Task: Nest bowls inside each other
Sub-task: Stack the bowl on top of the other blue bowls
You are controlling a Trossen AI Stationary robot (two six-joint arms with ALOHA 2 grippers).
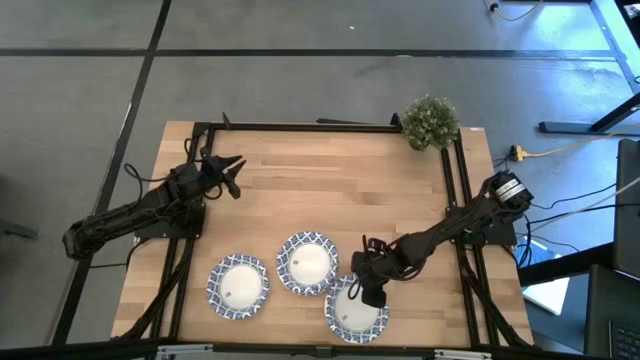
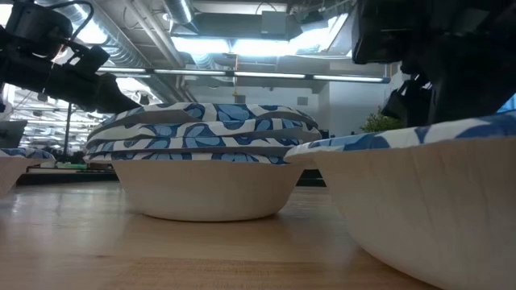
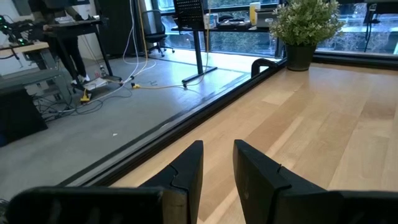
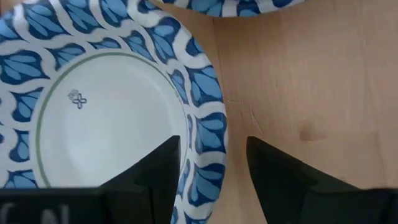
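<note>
**A:** Hovering over the rim of the right-hand bowl [image 4: 112, 118], the right gripper [image 1: 368, 292] has its two fingers apart, one above the white inside and one outside the patterned edge, straddling the rim without clamping it, as the right wrist view shows.

**B:** And the other arm?

**A:** The left gripper [image 3: 217, 177] waits over bare wood at the left side of the table [image 1: 330, 180], well apart from the bowls, fingers slightly parted and holding nothing.

**B:** How much of the nesting is done?

**A:** From above, three bowl positions show along the front edge: the left bowl [image 1: 238, 286], the middle bowl [image 1: 307, 263] and the right one. In the low view the middle bowl [image 2: 201, 157] shows more than one rim stacked, so I judge some nesting is finished there. How many sit in each pile I cannot tell. The three piles have yet to be joined into one.

**B:** Room to move?

**A:** The right-hand bowl sits close to the front edge of the table and just beside the middle one, so a lift should go upward first. Behind the bowls the wood is open; the potted plant [image 1: 431, 122] stands at the far right corner, well apart.
</note>
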